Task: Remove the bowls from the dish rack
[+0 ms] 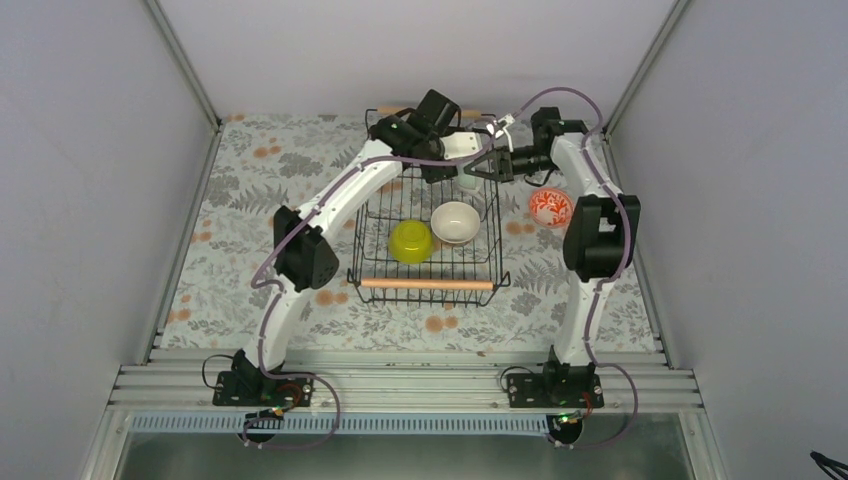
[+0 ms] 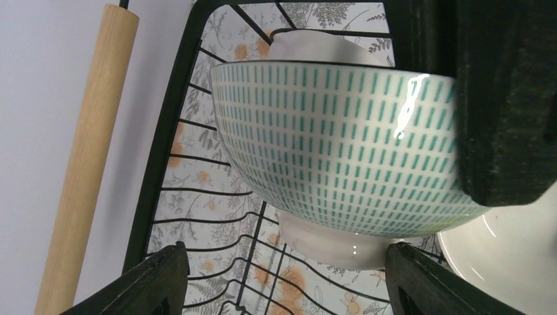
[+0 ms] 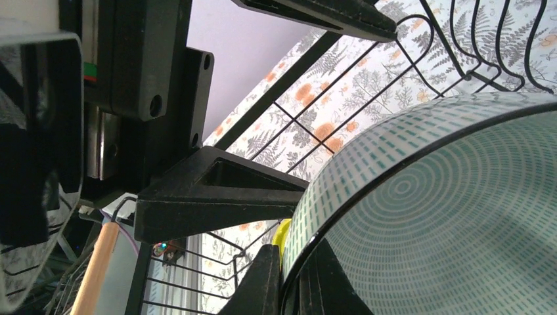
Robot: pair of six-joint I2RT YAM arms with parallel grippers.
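Observation:
The black wire dish rack (image 1: 427, 285) with wooden handles stands mid-table. A yellow bowl (image 1: 410, 241) and a white bowl (image 1: 455, 222) sit in it. My right gripper (image 1: 484, 165) is shut on the rim of a white bowl with teal dashes (image 2: 341, 144), held above the rack's far end; the pinch shows in the right wrist view (image 3: 299, 279). My left gripper (image 2: 286, 256) is open, its fingers either side of that bowl's foot without touching it. In the top view the left gripper (image 1: 443, 170) hides most of the bowl.
A red and white patterned bowl (image 1: 549, 207) sits on the floral tablecloth right of the rack. The rack's far wooden handle (image 2: 85, 164) is close to my left gripper. The white bowl's rim (image 2: 506, 256) lies just below. Grey walls enclose the table.

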